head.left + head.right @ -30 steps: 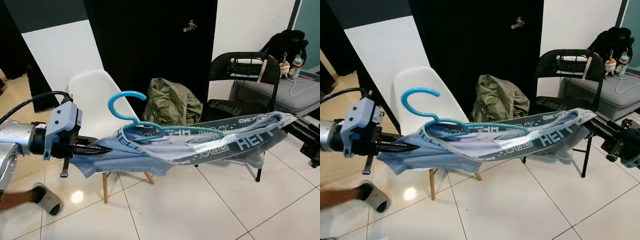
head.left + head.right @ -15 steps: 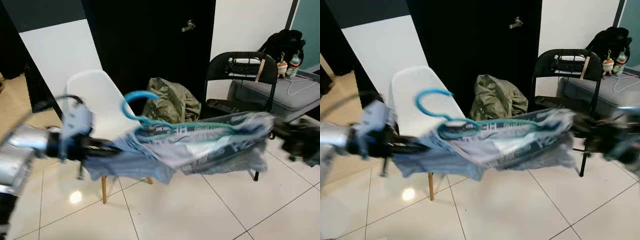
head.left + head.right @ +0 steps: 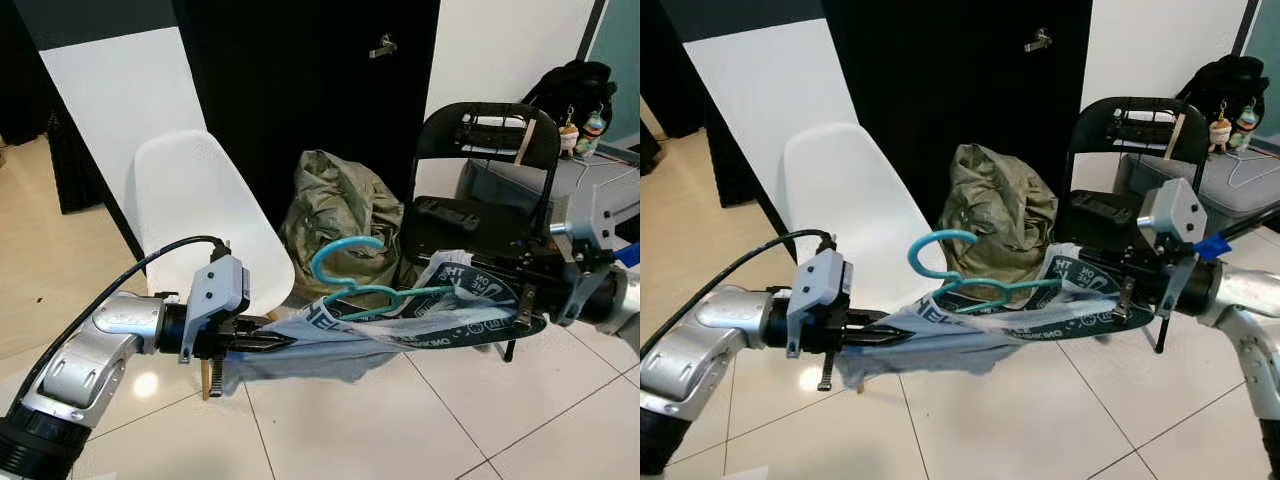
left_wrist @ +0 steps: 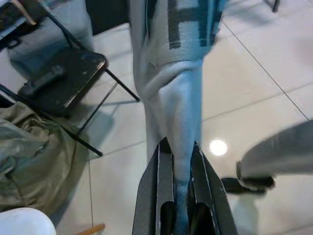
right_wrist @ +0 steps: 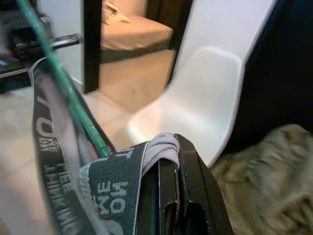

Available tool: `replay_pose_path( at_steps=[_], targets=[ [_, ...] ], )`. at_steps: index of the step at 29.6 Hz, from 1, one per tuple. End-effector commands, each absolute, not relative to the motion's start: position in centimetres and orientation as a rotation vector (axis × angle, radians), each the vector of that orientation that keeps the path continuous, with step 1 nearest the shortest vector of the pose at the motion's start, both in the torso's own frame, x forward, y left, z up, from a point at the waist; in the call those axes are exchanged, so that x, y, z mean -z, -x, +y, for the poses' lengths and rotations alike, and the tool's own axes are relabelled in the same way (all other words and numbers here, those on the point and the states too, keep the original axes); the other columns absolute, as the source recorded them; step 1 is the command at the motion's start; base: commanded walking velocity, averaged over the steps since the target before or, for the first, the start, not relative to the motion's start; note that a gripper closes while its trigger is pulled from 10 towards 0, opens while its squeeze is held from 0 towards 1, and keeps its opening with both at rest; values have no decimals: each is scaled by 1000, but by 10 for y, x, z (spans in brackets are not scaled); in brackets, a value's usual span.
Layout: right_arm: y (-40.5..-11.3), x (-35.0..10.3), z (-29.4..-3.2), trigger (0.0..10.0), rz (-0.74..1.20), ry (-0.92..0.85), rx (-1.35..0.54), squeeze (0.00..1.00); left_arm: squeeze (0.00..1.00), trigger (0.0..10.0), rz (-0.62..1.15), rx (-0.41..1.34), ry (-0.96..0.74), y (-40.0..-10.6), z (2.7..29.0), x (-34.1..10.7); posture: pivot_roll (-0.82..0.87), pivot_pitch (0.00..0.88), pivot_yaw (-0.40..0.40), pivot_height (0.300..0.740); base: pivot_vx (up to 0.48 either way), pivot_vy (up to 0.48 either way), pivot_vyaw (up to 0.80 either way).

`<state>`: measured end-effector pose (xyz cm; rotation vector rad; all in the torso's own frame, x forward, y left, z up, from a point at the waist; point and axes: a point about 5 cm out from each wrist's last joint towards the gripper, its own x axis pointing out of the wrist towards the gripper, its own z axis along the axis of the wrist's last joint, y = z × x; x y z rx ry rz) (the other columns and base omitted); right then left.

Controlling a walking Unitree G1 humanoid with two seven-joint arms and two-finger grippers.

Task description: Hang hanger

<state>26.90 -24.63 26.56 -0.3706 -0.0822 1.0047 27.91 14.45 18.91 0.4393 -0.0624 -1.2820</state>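
- The blue hanger (image 3: pixel 365 283) is carried inside a grey garment (image 3: pixel 330 340), stretched sideways between both arms.
- left gripper (image 3: pixel 268 343) is clamped on one end, right gripper (image 3: pixel 1127 288) on the other; hook's kinda upward.

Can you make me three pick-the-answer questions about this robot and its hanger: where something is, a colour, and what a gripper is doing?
1. Where is the green bag?
A. on the white chair
B. on the floor between the two chairs
C. in a gripper

2. What colour is the hanger?
A. teal
B. red
C. yellow

3. What is the left gripper doing?
A. hanging open
B. holding the hanger's hook
C. pinching the shirt

Answers: 1 B, it slumps between the white chair and the black chair. 2 A, its hook is clearly teal. 3 C, the left wrist view shows cloth clamped between its fingers.
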Motion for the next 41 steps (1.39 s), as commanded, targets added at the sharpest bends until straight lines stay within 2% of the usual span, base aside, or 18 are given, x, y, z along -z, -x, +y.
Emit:
replay_pose_path(
  at_steps=[1, 3, 4, 6, 8, 10, 15, 23, 31, 36, 37, 39, 40, 41],
  targets=[
    [-269, -268, -246, 0, -74, 396, -1022, 0, 0, 0, -40, 1228, -459, -283, 148, -184, -49, 0, 44, 740, 0, 0, 0],
    [-275, -280, -267, 0, -40, 463, -920, 0, 0, 0, -57, 1058, -482, -295, 156, -186, -50, 0, 36, 740, 0, 0, 0],
    [-275, -280, -267, 0, -40, 463, -920, 0, 0, 0, -57, 1058, -482, -295, 156, -186, -50, 0, 36, 740, 0, 0, 0],
    [-283, -290, -294, 0, -1, 502, -748, 0, 0, 0, -70, 923, -512, -301, 169, -189, -45, 0, 29, 740, 0, 0, 0],
    [-283, -290, -294, 0, -1, 502, -748, 0, 0, 0, -70, 923, -512, -301, 169, -189, -45, 0, 29, 740, 0, 0, 0],
    [-286, -297, -316, 0, 26, 510, -616, 0, 0, 0, -70, 853, -546, -302, 180, -192, -40, 0, 26, 740, 0, 0, 0],
    [-286, -300, -333, 0, 38, 508, -541, 0, 0, 0, -72, 824, -559, -301, 185, -194, -36, 0, 24, 740, 0, 0, 0],
    [-294, -300, -321, 0, 23, 483, -609, 0, 0, 0, -122, 794, -573, -305, 176, -197, -44, 0, 29, 740, 0, 0, 0],
    [-319, -269, -303, 0, 150, 444, -612, 0, 0, 0, -228, 794, -537, -305, 162, -209, -44, 0, 25, 740, 0, 0, 0],
    [-325, -267, -297, 0, 164, 437, -616, 0, 0, 0, -264, 744, -549, -307, 160, -213, -43, 0, 20, 740, 0, 0, 0],
    [-329, -278, -296, 2000, 99, 425, -590, 0, 0, 0, -285, 702, -562, -309, 159, -214, -43, 0, 19, 740, 0, 0, 0],
    [-331, -286, -296, 2000, 54, 415, -578, 0, 0, 0, -293, 685, -568, -310, 158, -213, -44, 0, 18, 740, 0, 0, 0],
    [-333, -290, -296, 10000, 25, 408, -572, 0, 0, 0, -298, 674, -571, -311, 157, -213, -44, 0, 18, 740, 0, 0, 0],
    [-334, -303, -293, 10000, -58, 345, -575, 0, 0, 0, -305, 659, -573, -312, 154, -211, -45, 0, 16, 740, 0, 0, 0]
  ],
)
